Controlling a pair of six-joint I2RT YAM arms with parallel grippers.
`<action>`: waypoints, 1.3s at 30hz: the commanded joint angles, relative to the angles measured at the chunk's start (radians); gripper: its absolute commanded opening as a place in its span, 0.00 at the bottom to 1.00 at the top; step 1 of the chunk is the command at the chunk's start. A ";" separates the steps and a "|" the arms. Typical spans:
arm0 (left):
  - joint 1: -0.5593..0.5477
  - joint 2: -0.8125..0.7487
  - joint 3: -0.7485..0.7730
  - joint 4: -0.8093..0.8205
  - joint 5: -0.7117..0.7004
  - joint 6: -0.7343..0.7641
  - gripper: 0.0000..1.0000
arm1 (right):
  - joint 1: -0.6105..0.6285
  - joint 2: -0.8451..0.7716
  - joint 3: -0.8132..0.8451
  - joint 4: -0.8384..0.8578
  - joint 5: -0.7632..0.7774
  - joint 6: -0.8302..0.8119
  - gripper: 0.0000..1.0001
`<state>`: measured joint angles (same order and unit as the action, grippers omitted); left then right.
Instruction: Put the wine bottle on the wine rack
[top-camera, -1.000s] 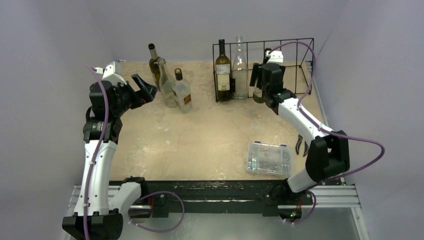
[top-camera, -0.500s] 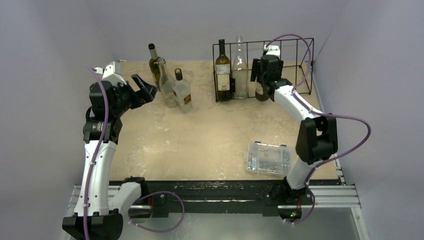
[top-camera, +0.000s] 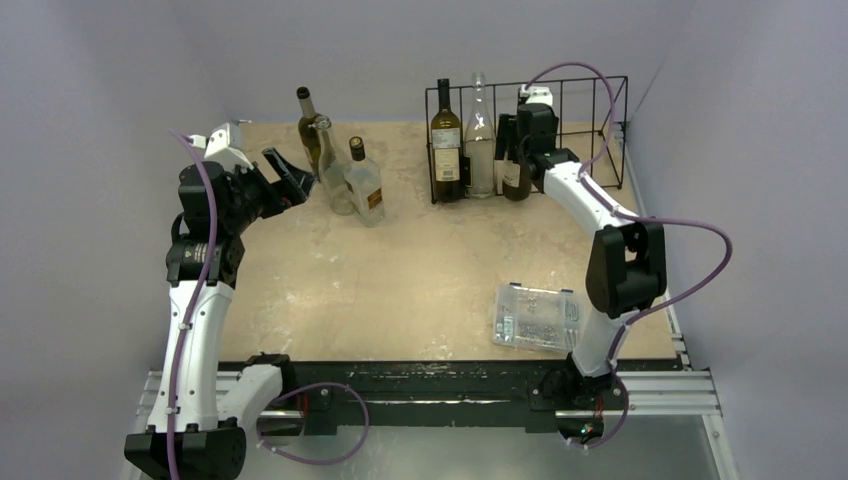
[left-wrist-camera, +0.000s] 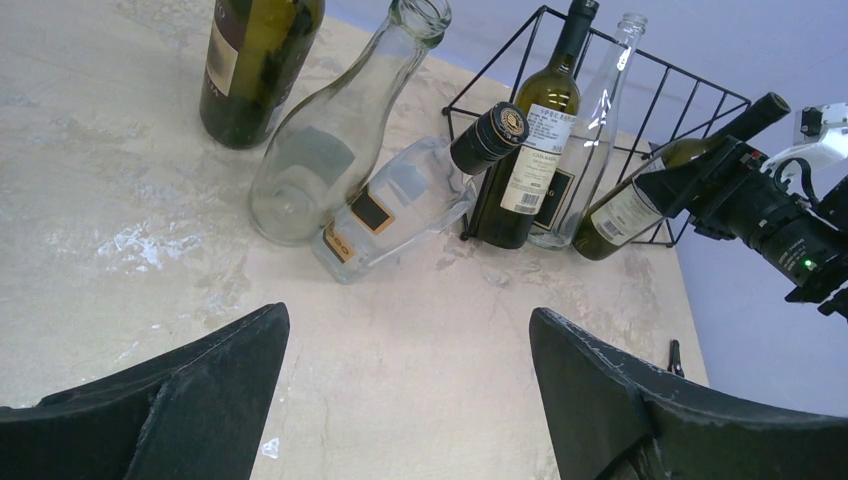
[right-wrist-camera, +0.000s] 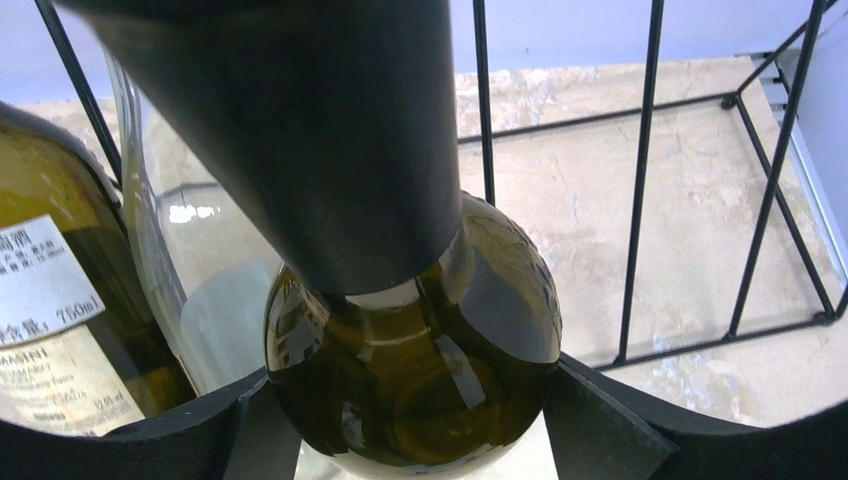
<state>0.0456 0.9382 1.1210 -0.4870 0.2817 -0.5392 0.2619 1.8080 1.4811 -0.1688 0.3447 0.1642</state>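
Observation:
The black wire wine rack (top-camera: 592, 84) stands at the back right. It holds a dark labelled bottle (top-camera: 446, 146) and a clear bottle (top-camera: 481, 140). My right gripper (top-camera: 522, 132) is shut on a green wine bottle (top-camera: 515, 178) and holds it by the shoulder, leaning, beside the clear bottle at the rack's front. In the right wrist view the green bottle (right-wrist-camera: 410, 380) fills the space between my fingers (right-wrist-camera: 640, 430), with rack bars behind it. The left wrist view shows this bottle (left-wrist-camera: 640, 205) tilted against the rack (left-wrist-camera: 700, 100). My left gripper (top-camera: 290, 170) is open and empty, near the loose bottles.
Three loose bottles stand at the back left: a dark green one (top-camera: 308, 128), a clear one (top-camera: 336, 172) and a square clear one with a black cap (top-camera: 366, 186). A clear plastic parts box (top-camera: 540, 317) lies at the front right, with a small black part (top-camera: 603, 293) beside it.
My right arm has lowered the green bottle a little, beside the clear bottle in the rack. The left arm has not moved.

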 joint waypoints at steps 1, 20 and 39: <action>0.008 -0.012 0.021 0.036 0.001 0.002 0.90 | -0.008 0.006 0.113 0.101 -0.008 0.001 0.00; 0.008 0.000 0.023 0.032 -0.004 0.003 0.90 | -0.051 0.117 0.159 0.110 -0.057 0.028 0.26; 0.009 0.004 0.024 0.037 0.011 -0.007 0.90 | -0.059 0.208 0.262 0.079 -0.084 0.012 0.60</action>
<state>0.0456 0.9432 1.1210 -0.4866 0.2829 -0.5392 0.2039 2.0308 1.6714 -0.1200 0.2691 0.1822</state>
